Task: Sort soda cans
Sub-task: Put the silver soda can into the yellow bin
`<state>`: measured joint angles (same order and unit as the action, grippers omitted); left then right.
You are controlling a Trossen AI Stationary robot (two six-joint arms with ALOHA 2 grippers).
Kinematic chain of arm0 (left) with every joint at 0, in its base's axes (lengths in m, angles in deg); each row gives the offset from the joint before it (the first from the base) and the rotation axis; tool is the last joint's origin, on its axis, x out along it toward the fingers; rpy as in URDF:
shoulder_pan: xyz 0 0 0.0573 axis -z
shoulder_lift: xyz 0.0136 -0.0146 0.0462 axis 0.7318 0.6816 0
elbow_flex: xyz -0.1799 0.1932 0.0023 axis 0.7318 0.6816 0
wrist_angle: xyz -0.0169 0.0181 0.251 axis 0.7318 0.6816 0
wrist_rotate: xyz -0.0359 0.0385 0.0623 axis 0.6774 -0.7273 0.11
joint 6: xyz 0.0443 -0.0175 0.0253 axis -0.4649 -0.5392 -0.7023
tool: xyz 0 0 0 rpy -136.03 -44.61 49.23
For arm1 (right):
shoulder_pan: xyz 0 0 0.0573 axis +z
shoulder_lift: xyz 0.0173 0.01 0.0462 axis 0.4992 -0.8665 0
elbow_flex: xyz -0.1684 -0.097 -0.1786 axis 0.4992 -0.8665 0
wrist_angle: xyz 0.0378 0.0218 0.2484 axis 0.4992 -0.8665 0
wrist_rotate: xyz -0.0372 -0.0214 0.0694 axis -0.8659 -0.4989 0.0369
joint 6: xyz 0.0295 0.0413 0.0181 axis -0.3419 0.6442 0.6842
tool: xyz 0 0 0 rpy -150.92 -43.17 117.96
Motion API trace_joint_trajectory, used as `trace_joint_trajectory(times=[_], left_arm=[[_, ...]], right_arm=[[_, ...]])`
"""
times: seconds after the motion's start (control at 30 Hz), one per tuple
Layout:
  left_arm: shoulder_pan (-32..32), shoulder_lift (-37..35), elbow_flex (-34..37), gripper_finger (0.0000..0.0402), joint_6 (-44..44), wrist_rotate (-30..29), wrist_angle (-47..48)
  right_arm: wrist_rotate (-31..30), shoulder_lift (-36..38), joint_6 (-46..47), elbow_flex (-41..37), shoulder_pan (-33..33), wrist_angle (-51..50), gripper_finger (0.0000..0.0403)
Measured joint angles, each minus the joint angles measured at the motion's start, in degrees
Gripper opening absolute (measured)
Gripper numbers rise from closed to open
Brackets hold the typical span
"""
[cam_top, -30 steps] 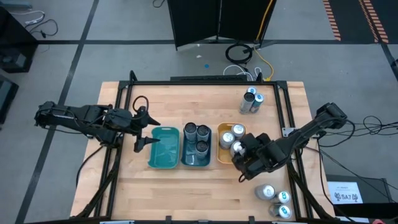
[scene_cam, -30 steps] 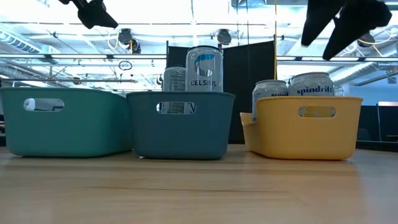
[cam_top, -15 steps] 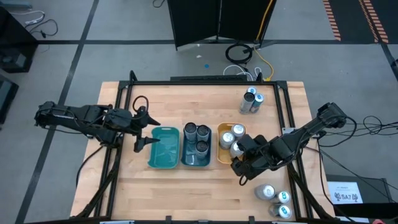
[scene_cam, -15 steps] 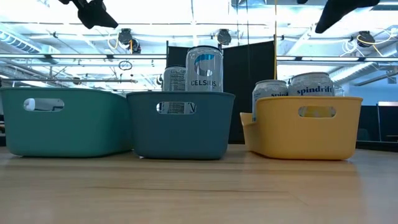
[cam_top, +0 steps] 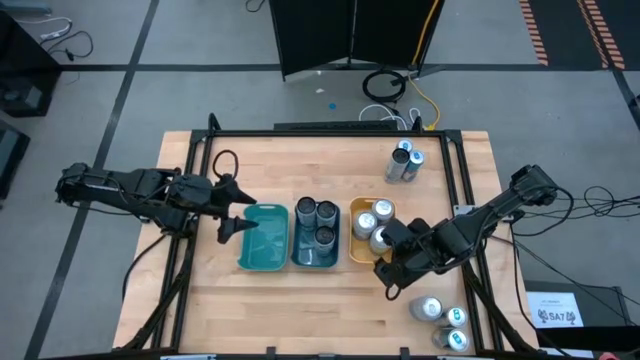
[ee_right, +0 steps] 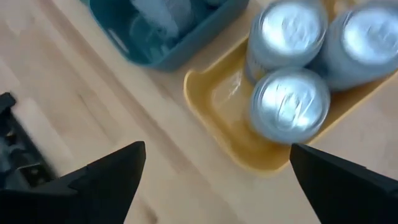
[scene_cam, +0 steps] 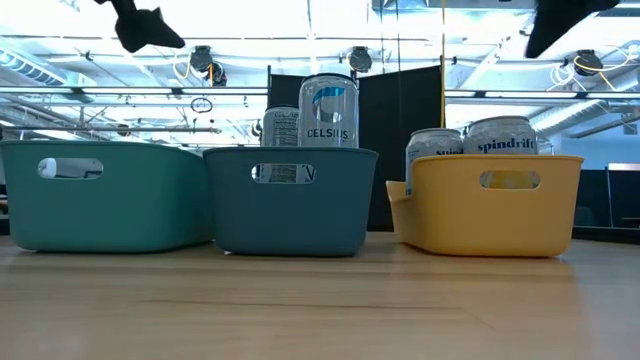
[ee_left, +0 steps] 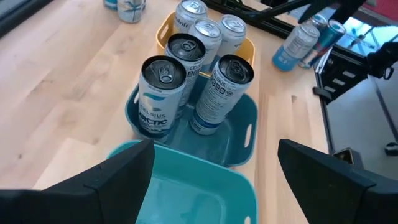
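teal bin (cam_top: 262,238), blue bin (cam_top: 316,255), yellow bin (cam_top: 357,245)

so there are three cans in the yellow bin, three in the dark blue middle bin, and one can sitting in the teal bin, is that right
Not quite. The teal bin holds no can; the left wrist view looks straight into it and shows only its bare floor. The rest stands: three cans in the yellow bin and three in the dark blue bin.
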<state>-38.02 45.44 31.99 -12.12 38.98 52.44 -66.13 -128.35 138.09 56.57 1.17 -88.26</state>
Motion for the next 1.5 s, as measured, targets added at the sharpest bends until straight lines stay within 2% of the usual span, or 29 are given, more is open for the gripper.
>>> trace_joint_trajectory(times=[0.13, 0.23, 0.5, 0.83, 1.3, 1.5], left_arm=[[0.00, 0.00, 0.00, 0.0351, 0.63, 0.00, -0.01], [0.00, 0.00, 0.00, 0.0351, 0.65, 0.00, -0.02], [0.00, 0.00, 0.00, 0.0351, 6.14, -0.02, 0.00], [0.00, 0.00, 0.00, 0.0351, 6.14, -0.02, 0.00], [0.00, 0.00, 0.00, 0.0351, 6.14, -0.04, 0.00], [0.00, 0.00, 0.00, 0.0351, 6.12, -0.09, -0.01]], right_arm=[[8.75, 0.00, -2.11, 0.00, 0.25, -0.67, 0.0388], [13.31, 0.00, 0.73, 0.00, 1.36, -2.37, 0.0388], [14.00, 0.00, 13.90, 0.00, 7.79, -9.72, 0.0388], [14.61, -1.06, 25.38, -0.02, 15.02, -9.66, 0.0387], [24.08, -9.41, 25.54, -0.07, 15.56, -7.81, 0.0387], [26.14, -11.04, 26.38, -0.07, 16.10, -7.96, 0.0386]])
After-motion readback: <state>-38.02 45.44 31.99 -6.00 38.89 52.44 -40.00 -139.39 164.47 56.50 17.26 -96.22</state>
